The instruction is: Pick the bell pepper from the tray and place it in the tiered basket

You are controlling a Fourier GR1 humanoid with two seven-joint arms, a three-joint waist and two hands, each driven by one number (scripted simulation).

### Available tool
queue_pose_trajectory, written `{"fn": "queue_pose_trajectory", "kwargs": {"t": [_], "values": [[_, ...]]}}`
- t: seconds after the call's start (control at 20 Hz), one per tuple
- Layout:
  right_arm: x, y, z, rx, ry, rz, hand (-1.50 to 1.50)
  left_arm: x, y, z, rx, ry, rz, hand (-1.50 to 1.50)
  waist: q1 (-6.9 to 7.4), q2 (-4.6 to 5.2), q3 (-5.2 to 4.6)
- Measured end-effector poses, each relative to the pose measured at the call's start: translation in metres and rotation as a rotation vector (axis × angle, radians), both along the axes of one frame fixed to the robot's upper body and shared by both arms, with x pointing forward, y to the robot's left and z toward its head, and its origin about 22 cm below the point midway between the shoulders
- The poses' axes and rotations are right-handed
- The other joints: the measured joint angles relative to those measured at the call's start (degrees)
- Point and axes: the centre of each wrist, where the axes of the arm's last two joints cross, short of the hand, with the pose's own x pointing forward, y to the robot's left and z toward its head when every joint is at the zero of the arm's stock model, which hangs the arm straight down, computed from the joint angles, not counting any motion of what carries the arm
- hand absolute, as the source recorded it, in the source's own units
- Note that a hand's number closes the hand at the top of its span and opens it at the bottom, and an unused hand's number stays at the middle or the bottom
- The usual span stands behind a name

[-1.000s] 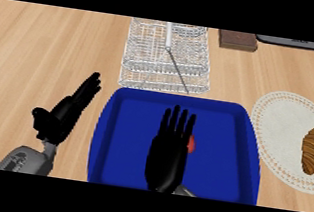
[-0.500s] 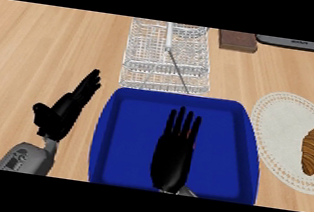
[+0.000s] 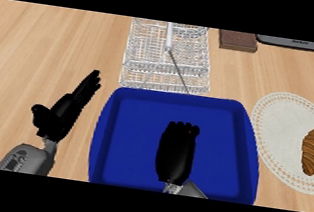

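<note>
While the right hand (image 3: 175,153) curls down inside the blue plastic tray (image 3: 124,123), hiding the bell pepper so a grasp can't be confirmed, the white wire tiered basket (image 3: 168,56) awaits and the open left hand (image 3: 62,115) rests beside the tray.

You get bright, even light over the whole wooden counter (image 3: 41,46). Shadows are soft and faint. Nothing shines back with glare, and the edges look straight.
</note>
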Motion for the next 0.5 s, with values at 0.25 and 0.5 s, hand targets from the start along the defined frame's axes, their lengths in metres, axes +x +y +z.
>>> {"fn": "queue_pose_trajectory", "kwargs": {"t": [0.25, 0.5], "values": [[0.007, 0.004, -0.003, -0.013, -0.025, 0.038, 1.5, -0.007, 0.003, 0.0, 0.002, 0.006, 0.0, 0.0, 0.06, 0.05, -0.07], [0.017, -0.016, -0.003, 0.05, -0.014, 0.058, 1.5, -0.004, 0.001, -0.003, 0.001, 0.002, 0.006, 0.0, -0.15, -0.12, -0.07]]}}
